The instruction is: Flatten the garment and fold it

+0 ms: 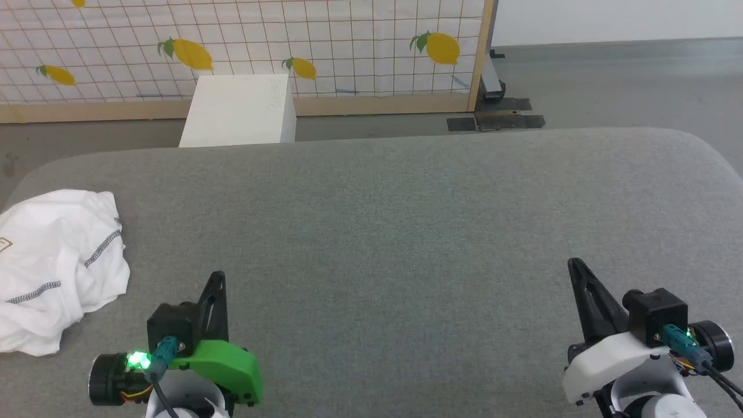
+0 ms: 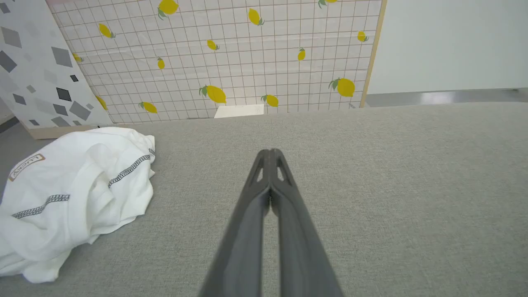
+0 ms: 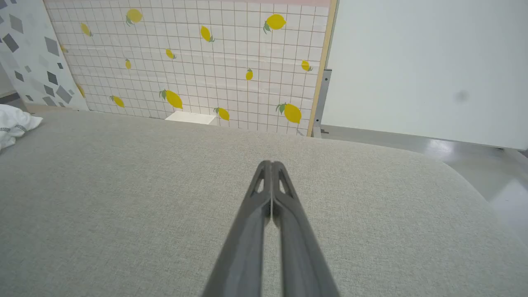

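Observation:
The garment (image 1: pixel 55 264) is a white shirt with grey zigzag seams, lying crumpled at the far left of the grey fabric surface (image 1: pixel 395 220). In the left wrist view the garment (image 2: pixel 74 194) lies left of my fingers, a small brown-bordered patch near its upper left. Only a corner of the garment (image 3: pixel 14 126) reaches into the right wrist view. My left gripper (image 1: pixel 217 278) is shut and empty, a short way right of the shirt. My right gripper (image 1: pixel 574 266) is shut and empty at the lower right, far from it. Both pairs of fingers press together in the wrist views (image 2: pixel 270 154) (image 3: pixel 271 165).
A rigid white box (image 1: pixel 241 110) stands on the floor beyond the surface's far edge. Behind it runs a lemon-patterned grid panel (image 1: pixel 325 40) with a wooden frame. Grey floor (image 1: pixel 627 81) lies to the far right; the surface's right corner is rounded.

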Tool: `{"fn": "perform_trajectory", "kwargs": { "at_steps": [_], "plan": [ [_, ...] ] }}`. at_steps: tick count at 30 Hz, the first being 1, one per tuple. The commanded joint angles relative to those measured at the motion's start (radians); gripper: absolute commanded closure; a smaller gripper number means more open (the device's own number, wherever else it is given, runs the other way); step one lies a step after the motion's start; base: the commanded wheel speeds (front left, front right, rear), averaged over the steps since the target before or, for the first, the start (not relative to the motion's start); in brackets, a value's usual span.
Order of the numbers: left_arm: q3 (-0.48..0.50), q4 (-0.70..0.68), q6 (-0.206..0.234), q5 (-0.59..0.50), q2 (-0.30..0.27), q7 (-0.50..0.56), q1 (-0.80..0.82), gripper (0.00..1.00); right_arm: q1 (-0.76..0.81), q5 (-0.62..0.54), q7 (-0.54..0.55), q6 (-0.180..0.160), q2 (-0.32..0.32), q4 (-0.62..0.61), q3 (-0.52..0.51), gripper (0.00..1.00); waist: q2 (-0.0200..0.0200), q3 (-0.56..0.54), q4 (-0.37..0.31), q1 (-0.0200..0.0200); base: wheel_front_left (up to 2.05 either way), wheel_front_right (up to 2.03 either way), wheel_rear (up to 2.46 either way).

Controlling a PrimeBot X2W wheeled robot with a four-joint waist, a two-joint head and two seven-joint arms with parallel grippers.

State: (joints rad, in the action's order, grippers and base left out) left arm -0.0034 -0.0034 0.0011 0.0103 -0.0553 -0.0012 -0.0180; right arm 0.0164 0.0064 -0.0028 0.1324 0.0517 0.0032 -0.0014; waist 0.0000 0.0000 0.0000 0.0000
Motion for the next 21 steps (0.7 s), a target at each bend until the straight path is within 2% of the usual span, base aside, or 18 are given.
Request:
{"fn": "perform_trajectory", "kwargs": {
  "at_steps": [1,21],
  "plan": [
    [0.003,0.003,-0.001,-0.010,0.005,0.001,0.018,1.00,-0.016,-0.006,0.003,-0.002,-0.001,-0.003,0.001,1.00,0.0000,0.000,0.000,0.0000,0.00,0.00,0.00],
    [0.003,0.003,-0.001,-0.010,0.005,0.001,0.018,1.00,-0.016,-0.006,0.003,-0.002,-0.001,-0.003,0.001,1.00,0.0000,0.000,0.000,0.0000,0.00,0.00,0.00]
  ]
}}
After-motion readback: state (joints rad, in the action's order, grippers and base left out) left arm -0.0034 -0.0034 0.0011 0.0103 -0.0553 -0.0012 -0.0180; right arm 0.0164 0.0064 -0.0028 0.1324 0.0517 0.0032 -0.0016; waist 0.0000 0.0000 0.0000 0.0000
